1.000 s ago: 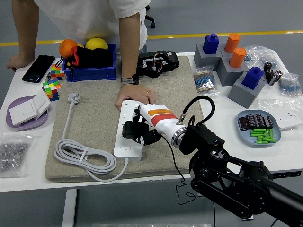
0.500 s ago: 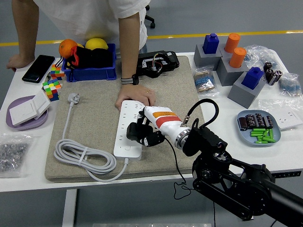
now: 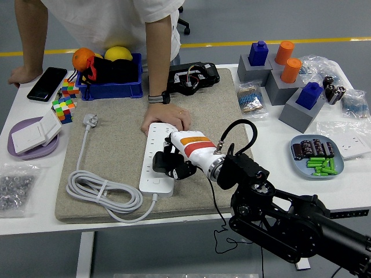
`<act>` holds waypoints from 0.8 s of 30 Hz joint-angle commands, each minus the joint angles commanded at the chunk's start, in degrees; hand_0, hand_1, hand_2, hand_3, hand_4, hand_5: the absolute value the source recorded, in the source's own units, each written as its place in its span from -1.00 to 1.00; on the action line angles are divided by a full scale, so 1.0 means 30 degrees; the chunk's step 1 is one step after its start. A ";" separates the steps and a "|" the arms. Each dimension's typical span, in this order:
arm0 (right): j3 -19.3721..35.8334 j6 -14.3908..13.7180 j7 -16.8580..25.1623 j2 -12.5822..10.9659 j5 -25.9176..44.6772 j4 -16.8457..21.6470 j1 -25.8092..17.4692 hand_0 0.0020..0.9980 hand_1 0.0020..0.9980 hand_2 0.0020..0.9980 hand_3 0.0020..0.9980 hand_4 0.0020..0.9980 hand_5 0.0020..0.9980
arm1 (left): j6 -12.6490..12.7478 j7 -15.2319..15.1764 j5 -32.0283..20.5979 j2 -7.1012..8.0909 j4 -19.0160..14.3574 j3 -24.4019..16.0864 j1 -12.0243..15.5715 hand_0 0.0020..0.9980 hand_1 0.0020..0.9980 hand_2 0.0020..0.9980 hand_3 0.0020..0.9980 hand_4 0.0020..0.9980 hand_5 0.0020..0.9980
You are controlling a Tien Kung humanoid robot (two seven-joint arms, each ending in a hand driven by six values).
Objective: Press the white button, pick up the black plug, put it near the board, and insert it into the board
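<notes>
Since a moment ago my right hand has come down a little over the strip, staying low over its sockets. My fingers are curled down over something dark that sits against the strip's top, but I cannot tell whether they are clamped on it or only resting there. I take the dark thing to be the black plug, though it is mostly hidden under my hand.

By my reckoning I am at the last step, seating the plug in the strip; whether the button is already pressed I cannot see. The strip's own white plug lies loose on the mat, well to the left of my fingers, its cable coiled nearer the table edge. A person's hand presses on the strip's far end, just beyond my fingers.

Far left of my fingers a blue bin holds an orange ball, a yellow one and something black. A purple plate carries white switch panels. Well to the right, a grey-blue dish holds green pieces and dark parts.
</notes>
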 joint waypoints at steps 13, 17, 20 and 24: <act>-0.0059 0.0076 -0.0066 0.0000 0.0112 -0.0354 0.0061 -0.38 -0.23 -0.14 -0.03 0.49 -1.00 | -0.0002 -0.0015 0.0024 0.0004 0.0000 -0.0022 -0.0061 0.31 0.31 0.30 0.30 0.24 -0.98; -0.0105 0.0168 -0.0153 0.0000 0.0171 -0.0268 0.0063 -0.38 -0.23 -0.14 -0.03 0.49 -1.00 | 0.0001 -0.0010 0.0056 0.0021 0.0000 -0.0054 -0.0073 0.31 0.31 0.30 0.30 0.24 -0.98; -0.0126 0.0253 -0.0214 0.0000 0.0234 -0.0174 0.0053 -0.38 -0.23 -0.14 -0.03 0.49 -1.00 | -0.0003 0.0007 0.0088 0.0016 0.0000 -0.0090 -0.0064 0.31 0.31 0.30 0.30 0.24 -0.98; -0.0178 0.0246 -0.0187 0.0000 0.0237 -0.0272 0.0058 -0.38 -0.23 -0.14 -0.04 0.49 -1.00 | -0.0007 0.0001 0.0087 0.0000 0.0000 -0.0075 -0.0062 0.31 0.31 0.30 0.30 0.24 -0.98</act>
